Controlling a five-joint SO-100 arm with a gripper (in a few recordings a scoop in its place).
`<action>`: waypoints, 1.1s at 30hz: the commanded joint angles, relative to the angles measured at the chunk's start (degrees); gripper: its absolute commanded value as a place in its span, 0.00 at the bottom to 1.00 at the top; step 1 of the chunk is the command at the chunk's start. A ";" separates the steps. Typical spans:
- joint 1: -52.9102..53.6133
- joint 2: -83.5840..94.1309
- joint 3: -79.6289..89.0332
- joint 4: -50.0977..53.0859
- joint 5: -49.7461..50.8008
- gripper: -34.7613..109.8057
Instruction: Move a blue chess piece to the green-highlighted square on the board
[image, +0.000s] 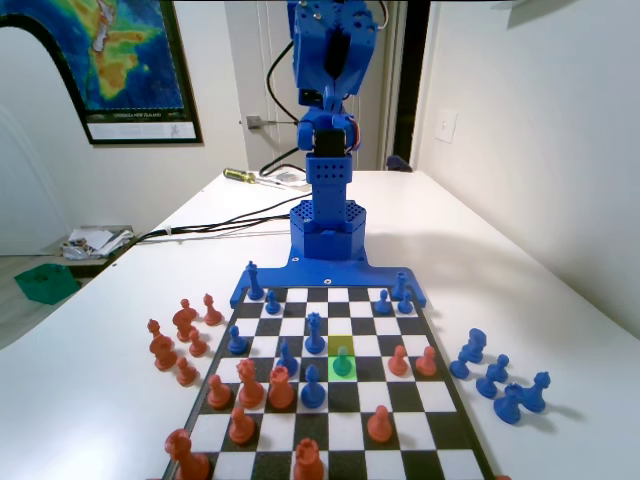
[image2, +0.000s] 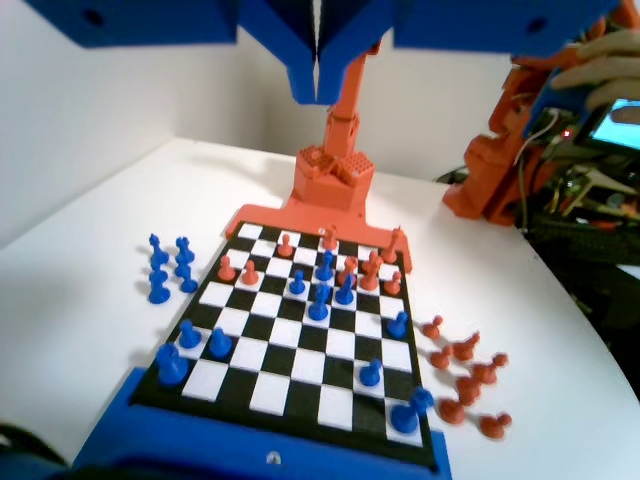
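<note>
1. On the green square (image: 342, 368), near the middle of the board (image: 420, 402) in the fixed view, a small blue pawn (image: 342, 361) is standing up straight. It looks a bit greenish there because of the bright tint around it.
2. The pawn is looking light and hard, like smooth plastic, so it is likely going to slip if it is pinched badly. That is a guess from its look.
3. The best place to hold it is probably the thin neck just under the ball head, because the ball is round and the base is wide.
4. The pawn is short, with a round ball on top and a base that is spreading out at the bottom. Other blue pieces are standing taller near it, and red pieces are standing close by too.
5. The claw (image2: 317, 92) is hanging high over the board in the wrist view, well apart from every piece. Its two jaws are pressing together with just a thin line between them, and it is holding nothing.
6. Since the pawn is sitting on the green square and the claw is up and away, the job is looking done.
</note>
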 joint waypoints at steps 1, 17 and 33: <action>-0.35 1.93 0.18 -0.53 -0.53 0.25; 1.23 4.39 0.35 -1.14 -0.44 0.25; 1.23 4.39 0.35 -1.14 -0.44 0.25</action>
